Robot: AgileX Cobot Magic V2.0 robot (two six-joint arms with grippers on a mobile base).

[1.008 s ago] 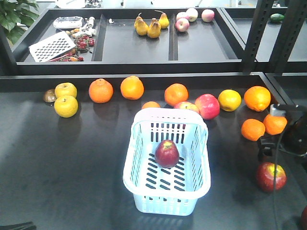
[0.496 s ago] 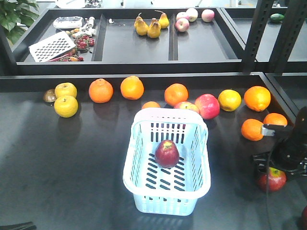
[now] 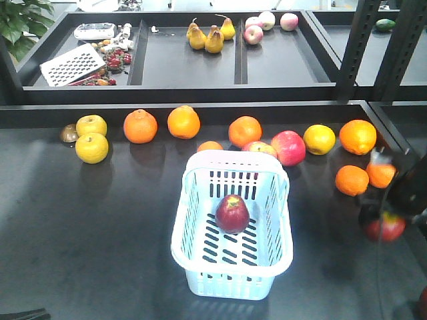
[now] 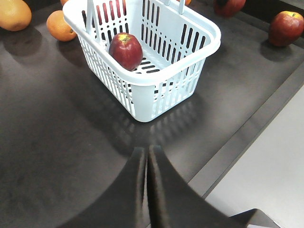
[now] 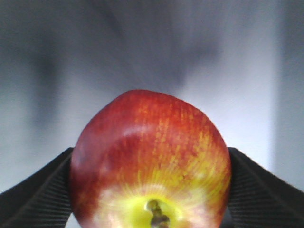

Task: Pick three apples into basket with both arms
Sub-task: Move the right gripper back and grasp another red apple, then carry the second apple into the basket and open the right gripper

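**Q:** Right wrist view: what fills the frame?
**A:** My right gripper (image 5: 151,202) is clamped on the held apple (image 5: 151,152), which is dark red and streaked yellow round the stem. One finger (image 5: 38,194) presses each flank. The background is blurred.

**Q:** Left wrist view?
**A:** My left gripper (image 4: 146,175) hangs over the dark table (image 4: 52,142), its jaws pressed together on nothing. Beyond it stands the basket (image 4: 142,81), with a second apple (image 4: 126,50) on its slotted floor. A third apple (image 4: 286,27) lies on the table, well apart from the basket.

**Q:** Front view?
**A:** The basket is at centre. The held apple, blurred, is to its right and apart from it, near two oranges (image 3: 351,180). Behind the basket runs a row of oranges, yellow fruit and pinkish apples (image 3: 288,147). Farthest back are trays holding pears (image 3: 207,38) and a grater (image 3: 72,65)
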